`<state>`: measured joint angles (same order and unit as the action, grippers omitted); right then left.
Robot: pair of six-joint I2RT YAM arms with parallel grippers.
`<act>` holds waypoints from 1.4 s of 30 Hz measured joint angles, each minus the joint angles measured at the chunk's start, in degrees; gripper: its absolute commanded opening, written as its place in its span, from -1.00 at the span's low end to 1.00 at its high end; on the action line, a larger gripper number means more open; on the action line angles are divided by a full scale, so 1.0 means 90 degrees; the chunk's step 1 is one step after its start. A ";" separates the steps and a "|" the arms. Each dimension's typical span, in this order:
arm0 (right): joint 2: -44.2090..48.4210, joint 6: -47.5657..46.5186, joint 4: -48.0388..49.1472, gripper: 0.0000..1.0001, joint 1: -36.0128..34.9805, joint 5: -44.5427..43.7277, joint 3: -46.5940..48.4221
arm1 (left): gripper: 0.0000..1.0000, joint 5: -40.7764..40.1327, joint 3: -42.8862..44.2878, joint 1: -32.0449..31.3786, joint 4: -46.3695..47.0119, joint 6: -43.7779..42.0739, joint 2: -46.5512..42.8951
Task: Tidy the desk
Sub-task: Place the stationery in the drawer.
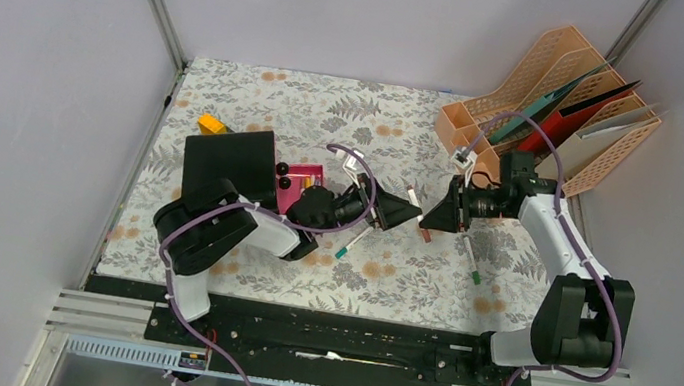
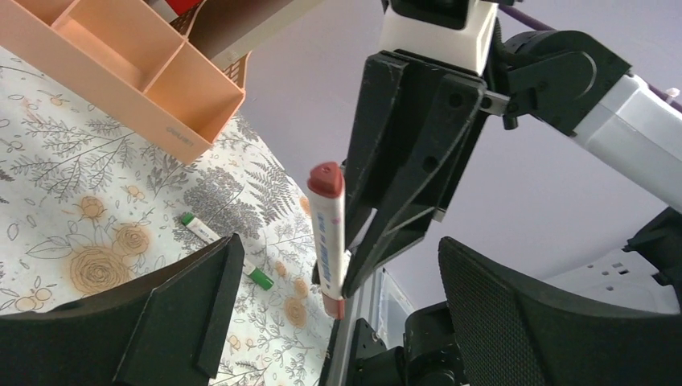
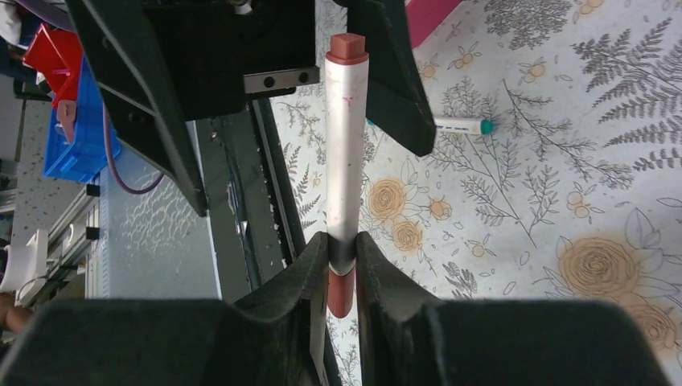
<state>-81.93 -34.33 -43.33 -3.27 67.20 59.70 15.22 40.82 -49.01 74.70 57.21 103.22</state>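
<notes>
Nearest, a green pen (image 1: 472,267) and a teal-capped pen (image 1: 349,246) are lying loose on the worktop (image 1: 409,122), prob. not sorted yet. Above its middle the right jaws are gripping a red-capped marker (image 3: 346,161) near one end and holding it out, I think so the other arm can take it. The left jaws are standing wide open w/ nothing in them, facing the marker's free end; touching or not, I cannot tell. Farther, a pink tray (image 1: 311,167) is holding small dark items, too small to name. At the far right the peach box (image 2: 161,121) is showing empty compartments, and the rack (image 1: 574,94) is holding folders on edge.
</notes>
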 measured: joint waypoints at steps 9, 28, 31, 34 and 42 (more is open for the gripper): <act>-0.0061 -0.0063 -0.0070 -1.00 -0.0214 -0.0010 0.0007 | -0.05 -0.0155 0.0107 -0.0034 0.0044 -0.0046 0.0129; -0.0136 -0.0087 -0.0131 -0.07 -0.0357 -0.0085 0.0015 | -1.00 -0.0165 0.0129 -0.0044 0.0148 -0.0073 0.0214; -0.0141 -0.0114 -0.0136 0.11 -0.0379 -0.0160 0.0015 | -1.00 -0.0182 0.0085 -0.0044 0.0102 -0.0194 0.0170; -0.0141 -0.0138 -0.0134 0.19 -0.0384 -0.0216 0.0015 | -1.00 -0.0265 -0.0019 -0.0046 -0.0194 -0.0427 -0.0027; -0.0138 -0.0177 -0.0131 0.25 -0.0389 -0.0539 0.0015 | -1.00 -0.0933 -0.0345 -0.0046 -0.1622 -0.1508 -0.1229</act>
<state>-83.18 -35.92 -44.51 -6.76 62.35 59.83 6.83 37.71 -49.43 60.10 43.64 92.16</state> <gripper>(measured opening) 0.620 0.088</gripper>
